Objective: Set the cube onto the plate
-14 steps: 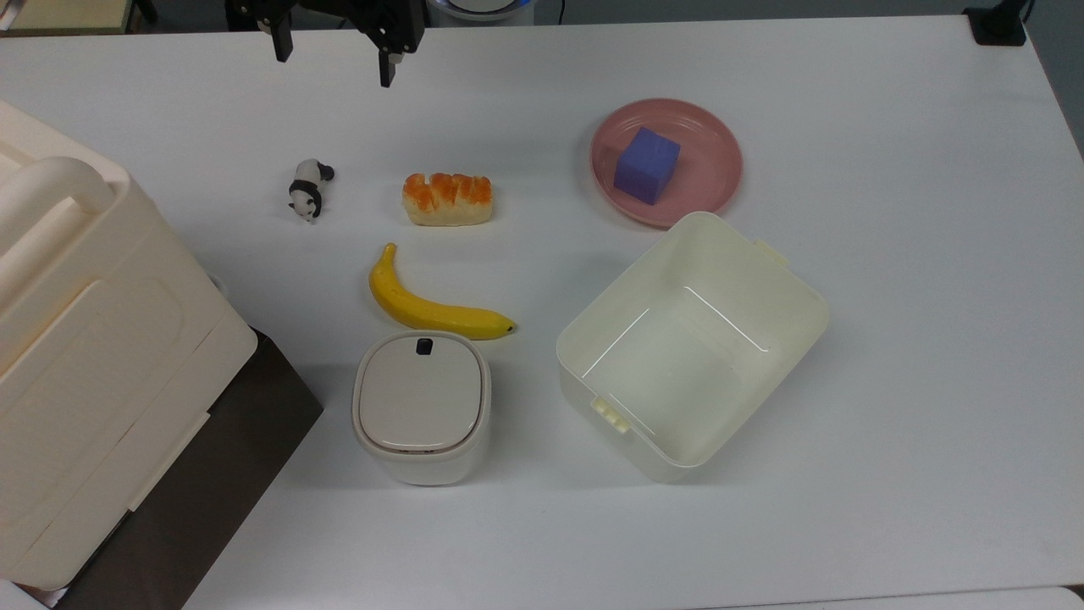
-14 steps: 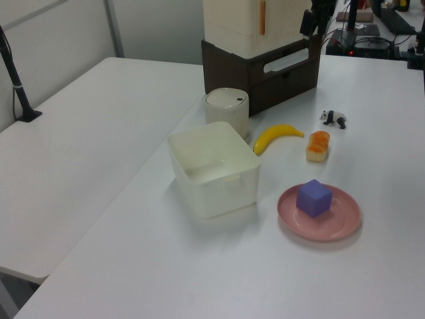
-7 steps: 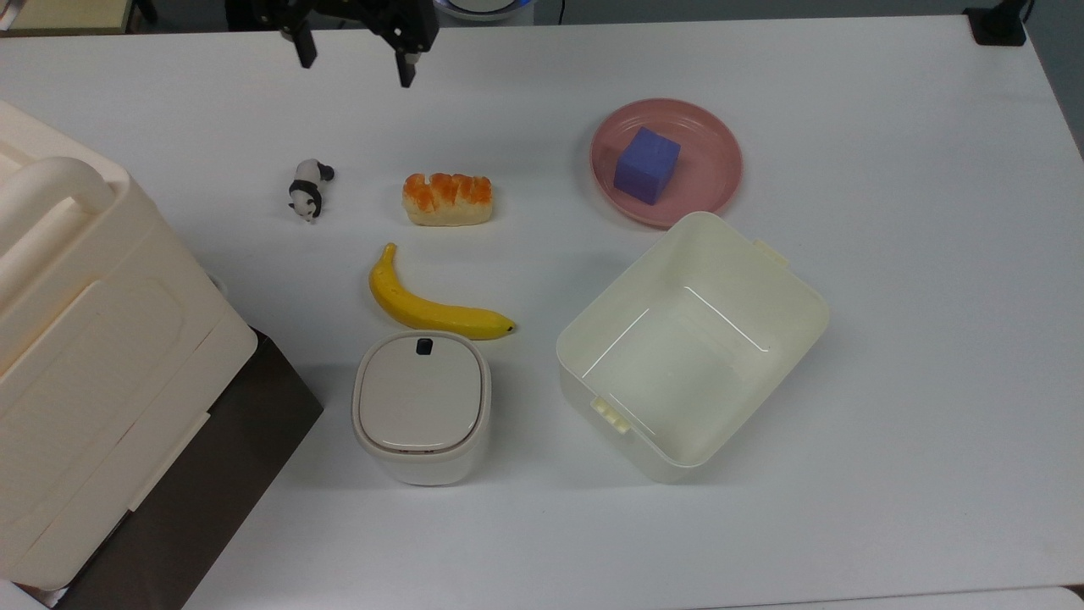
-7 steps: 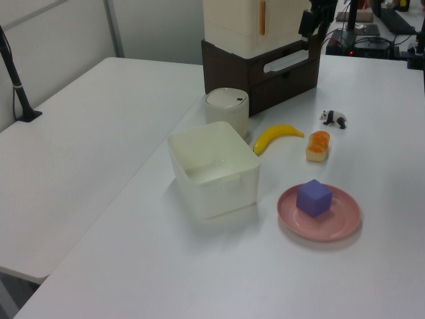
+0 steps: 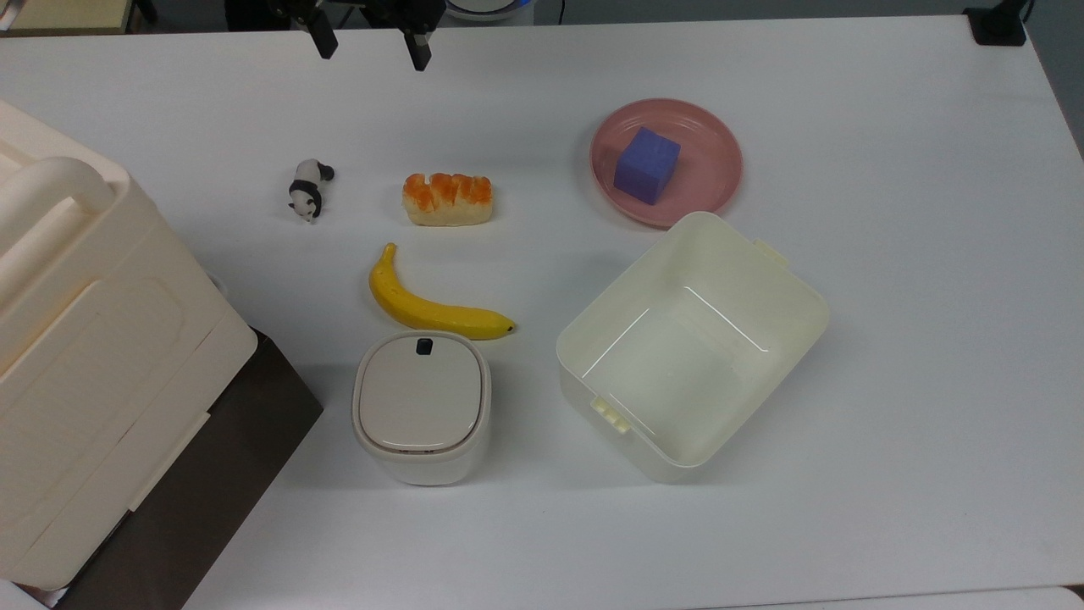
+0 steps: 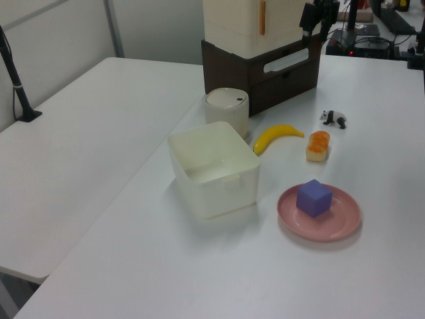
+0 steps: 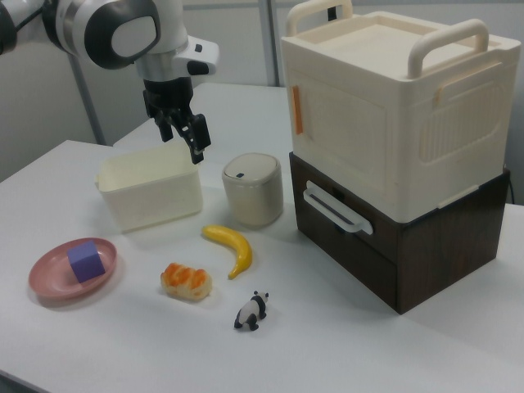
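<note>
The purple-blue cube (image 5: 647,165) (image 6: 314,198) (image 7: 86,260) rests inside the round pink plate (image 5: 710,151) (image 6: 339,219) (image 7: 47,277), a little off its centre. My gripper (image 5: 373,47) (image 6: 317,14) (image 7: 185,142) hangs in the air at the top view's upper edge, far to the left of the plate. It is open, with nothing between its black fingers. In the right view it only appears in line with the cream tub, not over it.
A bread roll (image 5: 447,199), a banana (image 5: 432,309) and a panda figure (image 5: 309,188) lie mid-table. A lidded round bin (image 5: 421,407) and an open cream tub (image 5: 690,347) stand nearer. A tall cream box on a brown drawer unit (image 5: 85,356) fills the top view's left.
The gripper has drifted toward the top view's right and slightly toward its upper edge, still open. The cube and plate have not moved.
</note>
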